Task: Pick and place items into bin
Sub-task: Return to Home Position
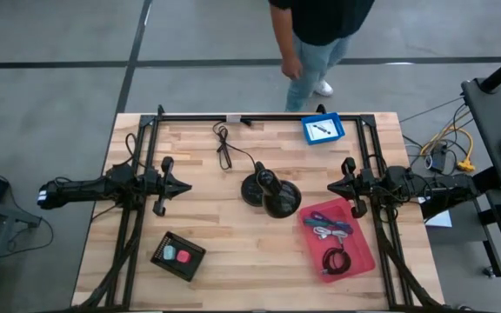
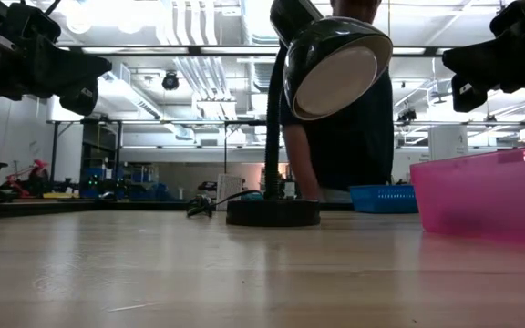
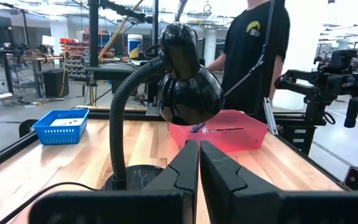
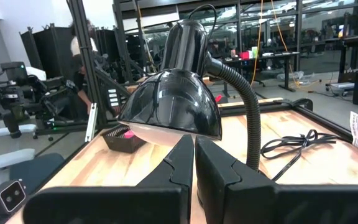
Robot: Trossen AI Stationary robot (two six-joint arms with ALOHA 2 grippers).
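Two empty, clenched tools, left gripper (image 1: 186, 185) and right gripper (image 1: 330, 185), flank the lamp (image 1: 270, 193) at rest, presumably because cables (image 1: 332, 257) already lie in the pink bin (image 1: 364, 237).

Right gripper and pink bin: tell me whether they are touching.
Apart. The low view shows the right gripper hanging well above the pink bin, with a plain gap between the gripper's underside and the bin's rim.
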